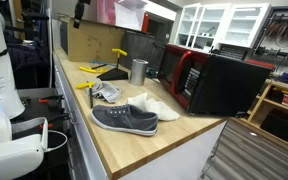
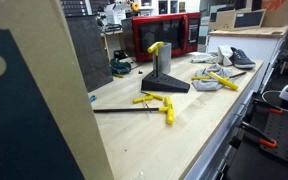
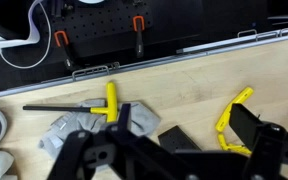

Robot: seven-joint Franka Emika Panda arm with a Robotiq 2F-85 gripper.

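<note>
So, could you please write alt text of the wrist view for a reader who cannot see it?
The open black gripper hangs over a light wooden countertop, above a yellow T-handled tool with a black shaft and crumpled grey material. A yellow bent handle lies at the picture's right.

On the workbench [image 1: 174, 145], a shoe is lying before the microwave [image 1: 212, 82]; a metal cup [image 1: 138, 71] is standing beside it; T-handle wrenches [image 1: 87, 85] and crumpled cloth [image 1: 107, 93] are lying farther from it.

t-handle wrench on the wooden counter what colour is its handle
Yellow handle; it shows clearest in the wrist view.
</note>
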